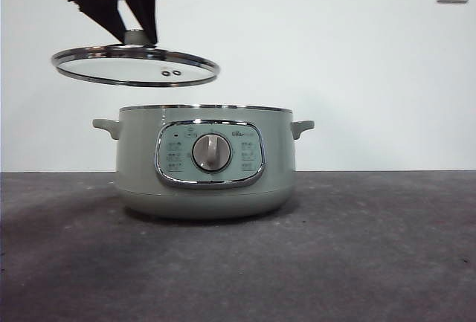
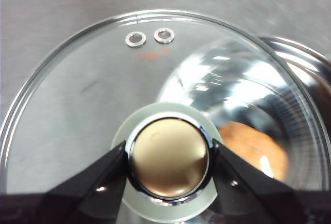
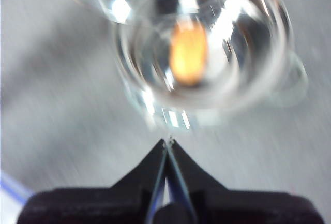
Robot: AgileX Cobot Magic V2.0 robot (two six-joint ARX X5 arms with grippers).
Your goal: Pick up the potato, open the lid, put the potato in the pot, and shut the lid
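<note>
the left pincer [image 1: 136,30] is clamped on the glass lid's [image 1: 111,69] knob [image 2: 168,158], holding it level above and to one side of the green pot [image 1: 204,188]. glass and chrome: stiff, heavy, breakable, so the knob is the hold. the potato [image 2: 253,144] lies inside the pot. the right pincer [image 3: 168,142], jaws together, is empty.

pot [image 1: 206,162] mouth mostly open above, raised lid [image 1: 135,66] overhanging one side
</note>
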